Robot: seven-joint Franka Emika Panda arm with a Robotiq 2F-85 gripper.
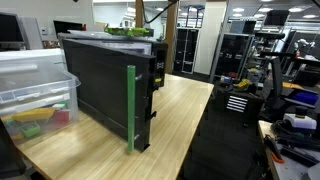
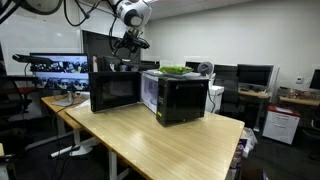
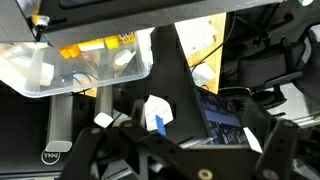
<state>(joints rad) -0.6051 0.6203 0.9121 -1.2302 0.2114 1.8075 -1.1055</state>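
Exterior view: close, low at the table [image 1: 185, 105] edge, facing along the microwave [image 1: 100, 85] side. Exterior view: far back, takes in the whole table [image 2: 150, 135] and microwave [image 2: 180, 98], which both share. Wrist view: near, looking down on clear bin [image 3: 80, 60].

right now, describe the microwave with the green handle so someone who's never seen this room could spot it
On the long light wooden table, one black box microwave stands with its door open. Pick the black microwave carrying a flat green item on its roof. It has a bright green upright door handle.
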